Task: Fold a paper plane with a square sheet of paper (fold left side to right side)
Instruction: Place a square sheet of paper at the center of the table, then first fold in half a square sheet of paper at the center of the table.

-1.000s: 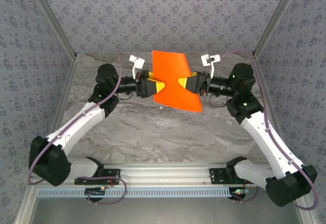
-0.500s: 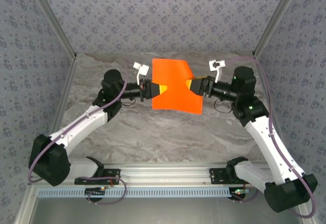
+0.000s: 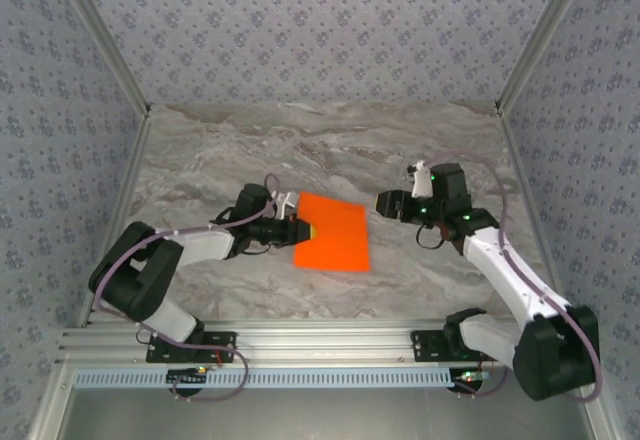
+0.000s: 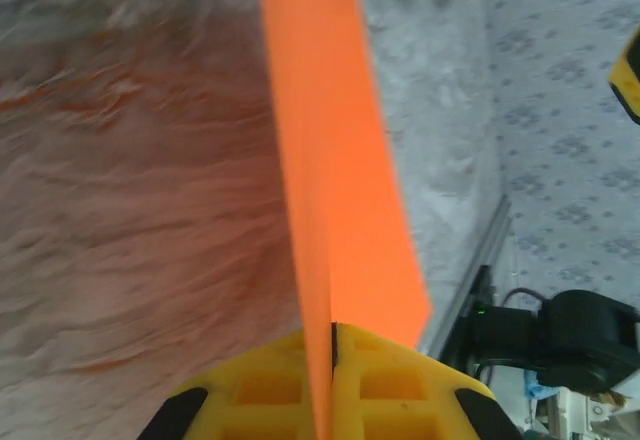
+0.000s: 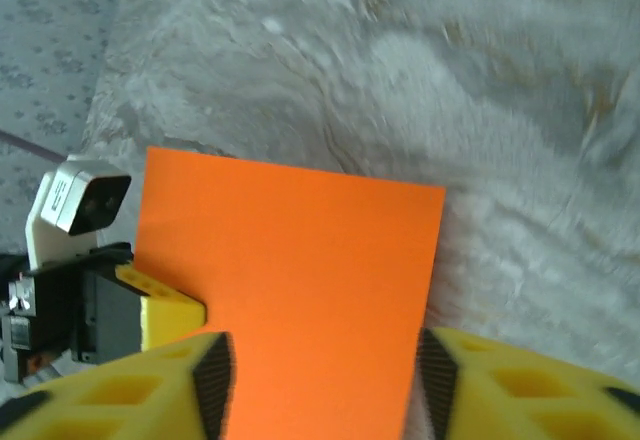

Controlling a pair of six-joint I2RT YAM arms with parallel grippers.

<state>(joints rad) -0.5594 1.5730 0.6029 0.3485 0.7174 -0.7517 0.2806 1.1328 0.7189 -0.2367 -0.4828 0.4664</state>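
Left gripper (image 3: 303, 230) is clamped on the left edge of the square sheet of paper (image 3: 335, 235), near the middle of the marble table (image 3: 300, 150). Right gripper (image 3: 383, 203) stands parted, empty, just off the sheet's right edge.

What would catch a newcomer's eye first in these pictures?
The bright orange sheet of paper stands out, held above the middle of the grey marbled table. The left gripper is shut on the sheet's left edge, while the right gripper sits open just off its right edge, not touching it.
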